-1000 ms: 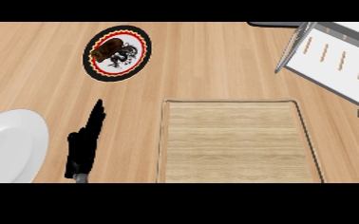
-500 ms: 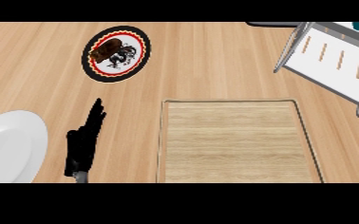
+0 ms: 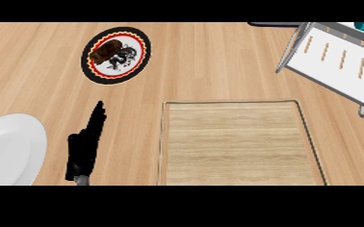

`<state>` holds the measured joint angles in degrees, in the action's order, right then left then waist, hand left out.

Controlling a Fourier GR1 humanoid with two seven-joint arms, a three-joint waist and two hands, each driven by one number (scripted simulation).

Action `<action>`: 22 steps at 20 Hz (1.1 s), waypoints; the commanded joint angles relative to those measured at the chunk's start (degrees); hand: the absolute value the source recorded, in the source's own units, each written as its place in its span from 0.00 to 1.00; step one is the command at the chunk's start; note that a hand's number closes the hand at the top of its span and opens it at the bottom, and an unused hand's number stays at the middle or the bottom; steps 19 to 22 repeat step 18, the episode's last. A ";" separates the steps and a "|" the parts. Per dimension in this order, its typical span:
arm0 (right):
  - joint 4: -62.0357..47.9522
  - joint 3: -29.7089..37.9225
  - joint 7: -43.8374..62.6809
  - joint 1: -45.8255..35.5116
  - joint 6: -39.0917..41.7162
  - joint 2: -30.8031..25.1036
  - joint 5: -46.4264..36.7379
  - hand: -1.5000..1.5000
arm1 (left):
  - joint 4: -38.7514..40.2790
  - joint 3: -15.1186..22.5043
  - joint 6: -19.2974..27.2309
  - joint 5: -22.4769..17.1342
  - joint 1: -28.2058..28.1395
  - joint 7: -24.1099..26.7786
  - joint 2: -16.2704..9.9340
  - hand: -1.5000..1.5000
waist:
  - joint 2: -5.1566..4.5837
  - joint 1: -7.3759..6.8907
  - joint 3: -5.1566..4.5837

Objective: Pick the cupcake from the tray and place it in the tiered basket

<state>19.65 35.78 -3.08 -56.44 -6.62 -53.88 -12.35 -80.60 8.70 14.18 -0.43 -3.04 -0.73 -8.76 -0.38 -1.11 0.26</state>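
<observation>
On the wooden counter (image 3: 206,62), the tray (image 3: 241,144) serves best as the landmark: it is a shallow rectangular tray with a thin rim and a wood-pattern floor, and no cupcake is visible on it. To the left of the tray, near its lower corner, the left hand (image 3: 84,146) shows with its fingers straight and pointing away from the robot; it holds nothing and touches nothing I can see. The right hand does not appear in the head view, so its state cannot be told. Further left of the tray, at the edge of the view, lies part of a white plate (image 3: 18,154). Up and to the left of the tray sits a round plate with a black rim, a red ring inside it and a white centre with a black design, carrying something dark brown; whether this is the cupcake I cannot tell, it is too small to read. Up and to the right of the tray stands the tiered basket (image 3: 331,60), a grey frame with a white shelf, cut by the edge of the view; its contents are mostly hidden. So the scene fits two stages: the cupcake is already inside the basket out of sight, or it is elsewhere and must first be found.
</observation>
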 commanded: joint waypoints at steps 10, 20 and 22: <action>-9.45 14.54 -5.03 21.89 17.78 -22.01 11.27 0.00 | 2.30 -1.57 0.78 -0.37 -2.05 0.87 0.95 0.50 | 0.16 3.06 0.04; -13.78 19.70 -10.47 34.87 30.59 -28.00 15.66 0.00 | 0.28 -0.53 1.64 0.55 -4.00 0.79 1.81 0.50 | 0.25 2.84 0.24; -13.78 19.70 -10.47 34.87 30.59 -28.00 15.66 0.00 | 0.28 -0.53 1.64 0.55 -4.00 0.79 1.81 0.50 | 0.25 2.84 0.24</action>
